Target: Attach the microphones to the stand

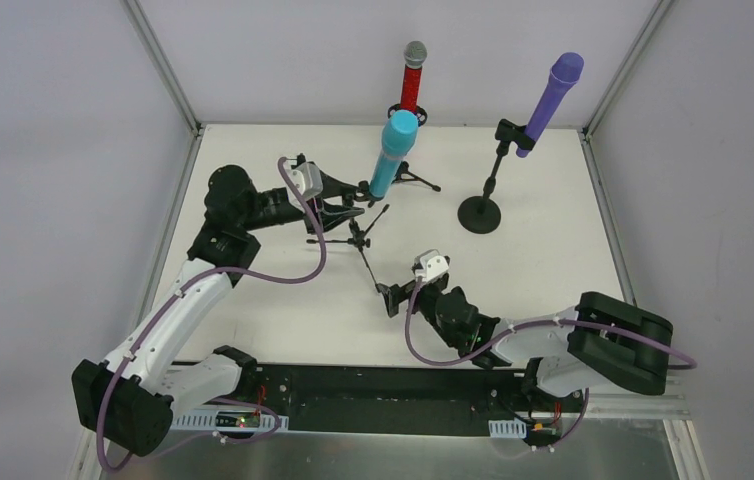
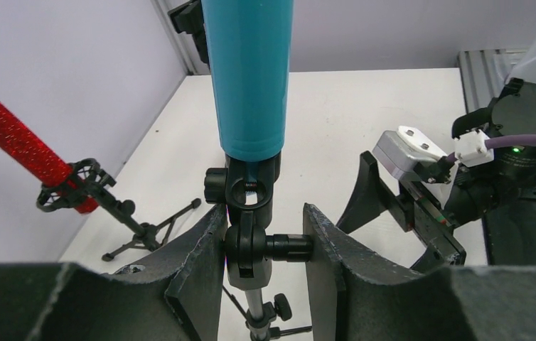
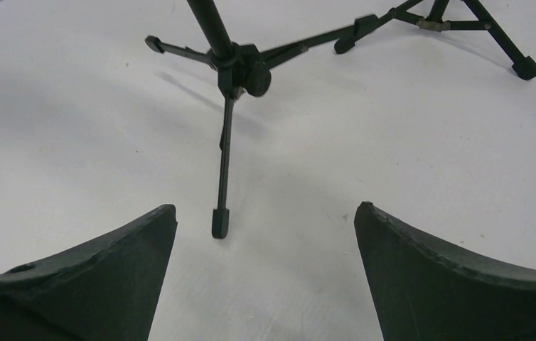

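White table [image 1: 553, 280]; cyan microphone [image 1: 394, 152] in tripod stand [image 2: 249, 245], left fingers [image 2: 197, 263] pinching joint

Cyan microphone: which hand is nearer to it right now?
Left. The left hand flanks the stand joint directly under the cyan microphone; the right hand hangs open low by that stand's near leg foot, well away.

The cyan microphone [image 2: 247, 78] looks smooth satin plastic, the red microphone [image 2: 20, 142] glittery (its mesh head [image 1: 414, 53] metallic).
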Tool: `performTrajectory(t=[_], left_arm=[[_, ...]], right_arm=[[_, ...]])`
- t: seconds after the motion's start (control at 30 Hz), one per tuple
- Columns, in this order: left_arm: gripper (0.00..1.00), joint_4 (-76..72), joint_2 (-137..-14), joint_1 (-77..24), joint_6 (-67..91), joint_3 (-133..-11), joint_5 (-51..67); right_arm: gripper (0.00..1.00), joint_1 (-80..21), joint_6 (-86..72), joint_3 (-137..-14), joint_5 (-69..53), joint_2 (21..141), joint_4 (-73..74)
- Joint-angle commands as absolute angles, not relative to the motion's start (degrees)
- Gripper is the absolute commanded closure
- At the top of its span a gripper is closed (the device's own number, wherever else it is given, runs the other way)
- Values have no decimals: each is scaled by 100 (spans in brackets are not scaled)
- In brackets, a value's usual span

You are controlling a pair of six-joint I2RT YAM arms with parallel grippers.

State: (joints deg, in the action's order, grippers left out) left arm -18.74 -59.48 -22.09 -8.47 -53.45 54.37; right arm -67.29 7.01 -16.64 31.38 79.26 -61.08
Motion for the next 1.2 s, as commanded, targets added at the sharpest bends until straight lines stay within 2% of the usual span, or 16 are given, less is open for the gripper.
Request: performTrajectory(t=[0.0,0.6,0.9,1.17], left_arm=[[100,-2189,-5708,-2042,-1235,-5481,5061],[100,-2429,-6127,-595,-567,-5371,3292],[100,-1918,-6351,117,-328,-5511,2173],[100,-1876,-6565,382,-196,-5468,1640]], right_arm=[[1,-6735,543,-1716,3384,7689,-5479],[1,-6137,-283,-1586,2739,6800,-4884],[1,-5944,-367,-1557,2593,6538,-4509],[1,-5908,-376,-1503,2569,6489,-4492]])
